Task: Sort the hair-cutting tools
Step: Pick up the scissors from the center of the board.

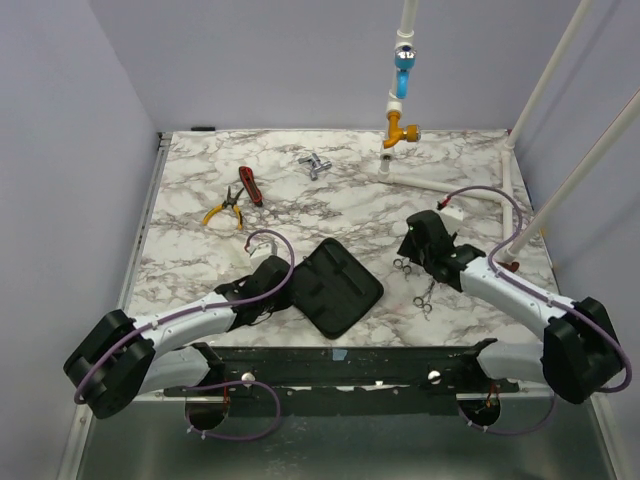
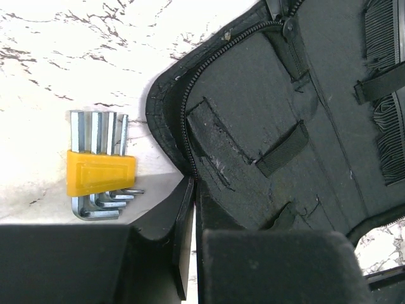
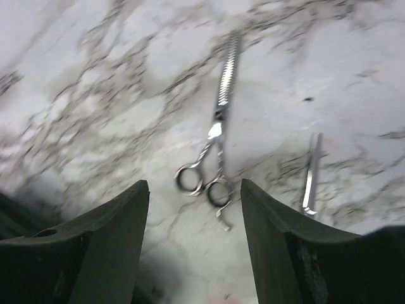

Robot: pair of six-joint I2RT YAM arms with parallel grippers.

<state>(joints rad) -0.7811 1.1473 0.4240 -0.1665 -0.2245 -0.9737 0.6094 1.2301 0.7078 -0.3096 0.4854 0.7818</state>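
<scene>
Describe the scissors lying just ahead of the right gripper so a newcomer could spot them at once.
On the marble table, right of the open black case, look just ahead of the open right gripper. Thin silver scissors lie flat there, finger loops toward the gripper. One blade is toothed like a comb, unlike the plain blade of the second pair beside them.

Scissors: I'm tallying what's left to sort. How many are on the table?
2. One pair lies by the right pincer; the other pair lies nearer the bases. The arms may hide more.
</scene>
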